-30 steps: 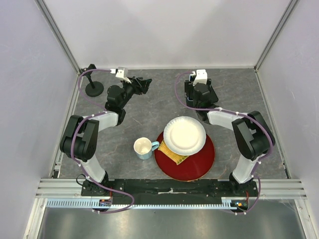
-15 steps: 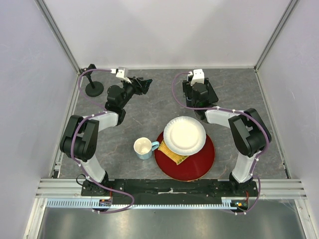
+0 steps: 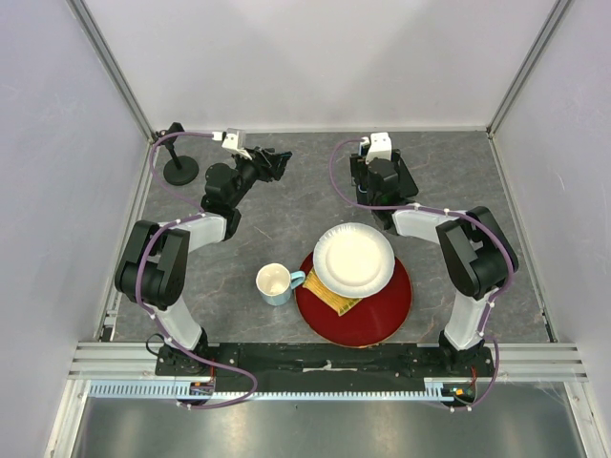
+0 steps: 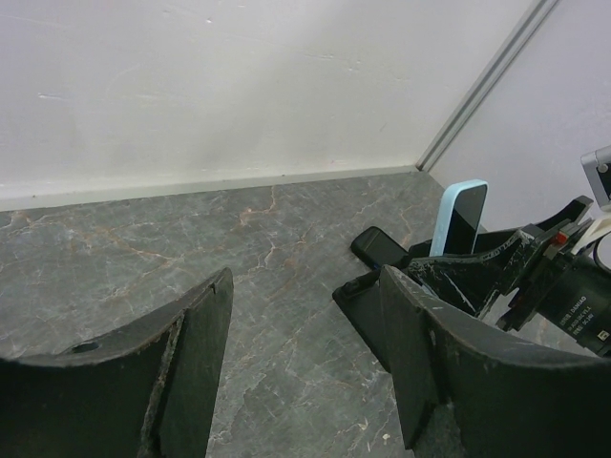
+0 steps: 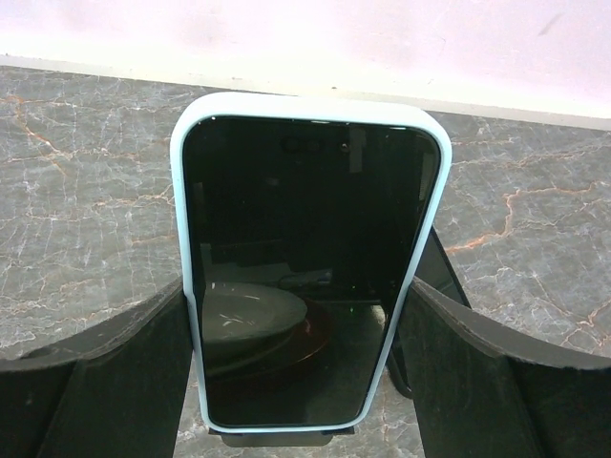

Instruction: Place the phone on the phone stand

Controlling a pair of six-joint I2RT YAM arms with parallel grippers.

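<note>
1. Between my right fingers (image 5: 105,382) stands the black phone in its pale blue case (image 5: 310,267), upright and gripped by its long edges.
2. Its lower edge sits at the black folding phone stand (image 4: 380,248) on the grey marbled worktop (image 4: 143,258). Whether it is fully seated I cannot tell.
3. I should lower it gently until the stand bears it, then part these fingers slowly and evenly so nothing tips.
4. My left fingers (image 4: 205,353) hang wide and empty, well apart from the phone.
</note>
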